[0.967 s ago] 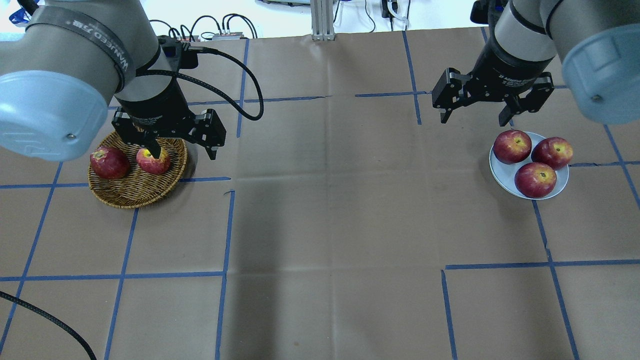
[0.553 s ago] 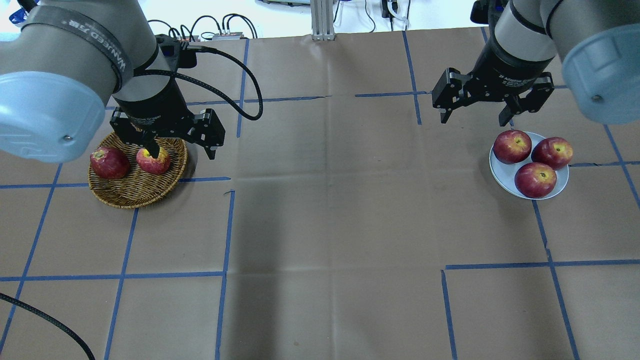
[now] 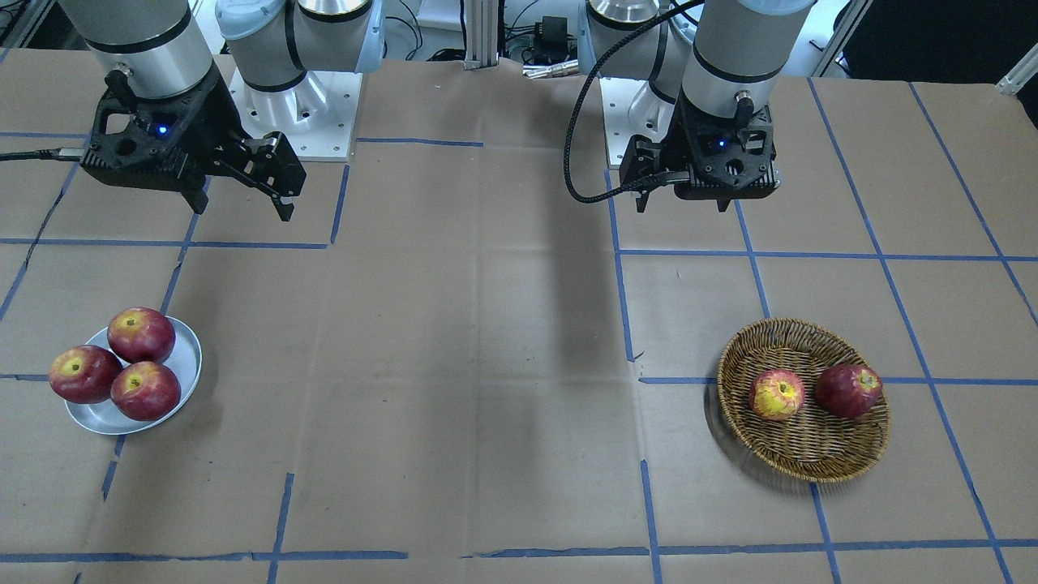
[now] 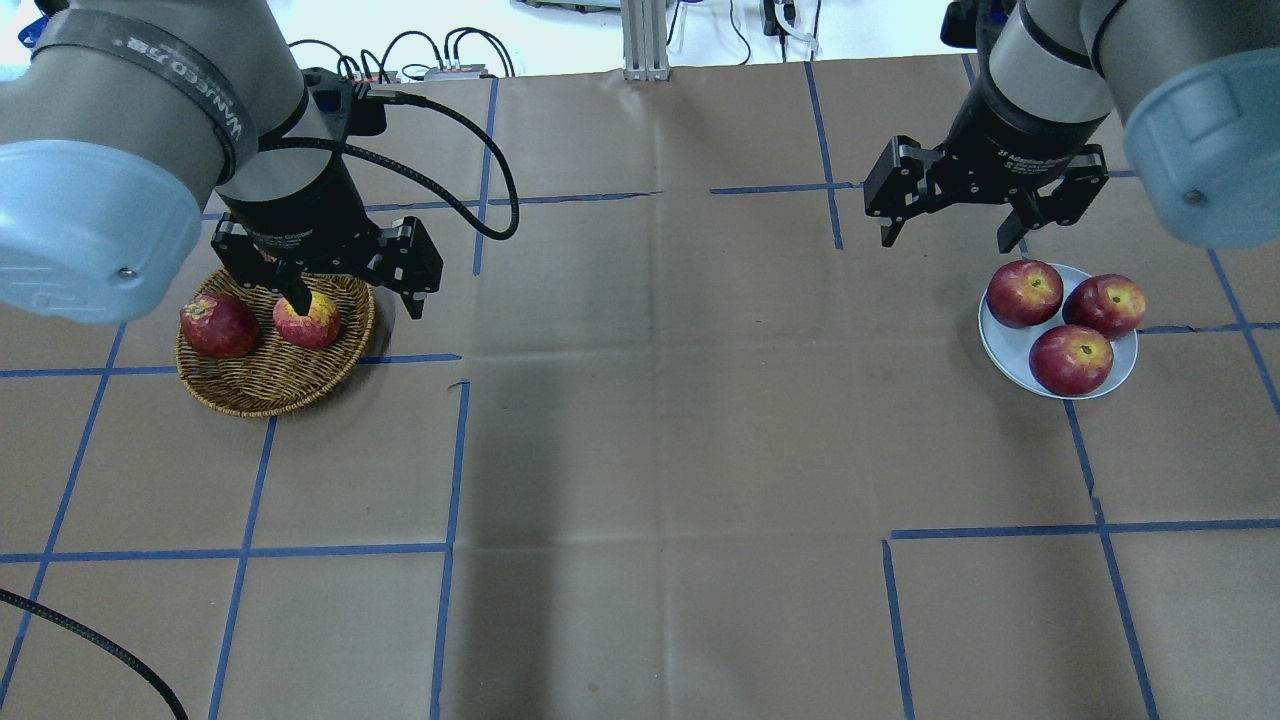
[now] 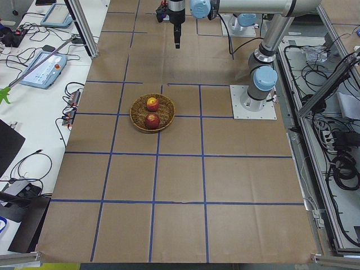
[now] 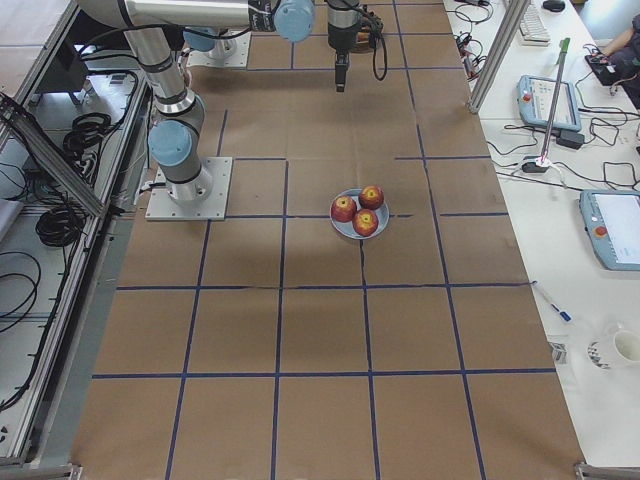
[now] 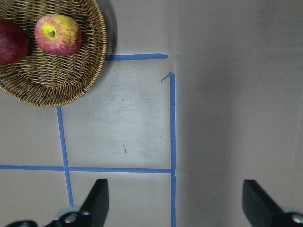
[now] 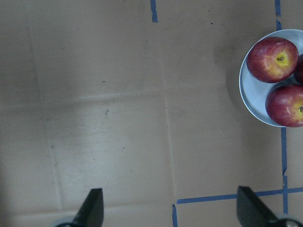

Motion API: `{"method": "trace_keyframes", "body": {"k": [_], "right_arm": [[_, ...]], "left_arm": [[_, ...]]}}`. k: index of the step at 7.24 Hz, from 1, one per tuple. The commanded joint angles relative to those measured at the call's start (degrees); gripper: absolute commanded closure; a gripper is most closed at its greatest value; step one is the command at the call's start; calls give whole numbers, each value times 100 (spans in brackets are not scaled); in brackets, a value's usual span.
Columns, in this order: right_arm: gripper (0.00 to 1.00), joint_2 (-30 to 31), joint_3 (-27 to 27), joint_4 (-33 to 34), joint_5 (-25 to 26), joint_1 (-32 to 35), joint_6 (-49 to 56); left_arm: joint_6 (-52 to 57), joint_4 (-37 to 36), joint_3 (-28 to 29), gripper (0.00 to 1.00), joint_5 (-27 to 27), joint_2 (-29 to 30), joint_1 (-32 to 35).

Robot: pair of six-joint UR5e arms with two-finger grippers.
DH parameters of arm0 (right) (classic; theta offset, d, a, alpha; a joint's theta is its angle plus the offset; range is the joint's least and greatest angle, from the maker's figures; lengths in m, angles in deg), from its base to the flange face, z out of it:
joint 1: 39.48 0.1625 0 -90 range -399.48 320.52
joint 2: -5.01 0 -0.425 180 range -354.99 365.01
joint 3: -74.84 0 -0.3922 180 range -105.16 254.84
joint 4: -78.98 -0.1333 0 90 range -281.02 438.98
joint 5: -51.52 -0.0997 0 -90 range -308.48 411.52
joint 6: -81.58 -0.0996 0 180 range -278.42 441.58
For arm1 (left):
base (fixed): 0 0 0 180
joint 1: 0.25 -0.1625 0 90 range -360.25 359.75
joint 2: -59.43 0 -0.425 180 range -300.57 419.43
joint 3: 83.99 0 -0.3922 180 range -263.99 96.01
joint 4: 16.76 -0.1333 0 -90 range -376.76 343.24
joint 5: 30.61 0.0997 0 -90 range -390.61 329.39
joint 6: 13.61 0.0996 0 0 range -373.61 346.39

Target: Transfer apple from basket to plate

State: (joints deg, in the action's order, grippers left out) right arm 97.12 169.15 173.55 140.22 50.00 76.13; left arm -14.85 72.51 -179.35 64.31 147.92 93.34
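The pale yellow-and-red apple (image 3: 777, 394) lies in the brown wicker basket (image 3: 811, 474), next to a dark red apple (image 3: 848, 390). It also shows in the overhead view (image 4: 308, 320) and at the top left of the left wrist view (image 7: 57, 34). My left gripper (image 4: 352, 298) is open and empty, held high beside the basket (image 4: 270, 400). My right gripper (image 4: 945, 242) is open and empty, up in the air to the inner side of the silver plate (image 4: 1008, 350). The plate (image 3: 190, 357) holds three dark red apples (image 3: 141, 334).
The table is covered with brown paper marked by blue tape lines (image 4: 450, 450). Both robot bases (image 3: 292, 105) stand at the table's near edge. Cables and an aluminium post (image 4: 645, 40) line the far edge.
My left gripper has drifted slightly left and away over the basket, still open. The right arm, the apples, the basket and the plate have not moved.
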Motion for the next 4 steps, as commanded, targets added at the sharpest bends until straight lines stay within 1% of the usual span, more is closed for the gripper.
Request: {"method": "trace_keyframes", "body": {"k": [1, 2, 4], "right_arm": [[0, 0, 0, 0, -2, 0, 0], [0, 0, 0, 0, -2, 0, 0], [0, 0, 0, -8, -2, 0, 0]], "left_arm": [[368, -23, 9, 1, 0, 27, -42], [674, -32, 0, 1, 26, 45, -286], [1859, -171, 0, 1, 26, 150, -1225]]}}
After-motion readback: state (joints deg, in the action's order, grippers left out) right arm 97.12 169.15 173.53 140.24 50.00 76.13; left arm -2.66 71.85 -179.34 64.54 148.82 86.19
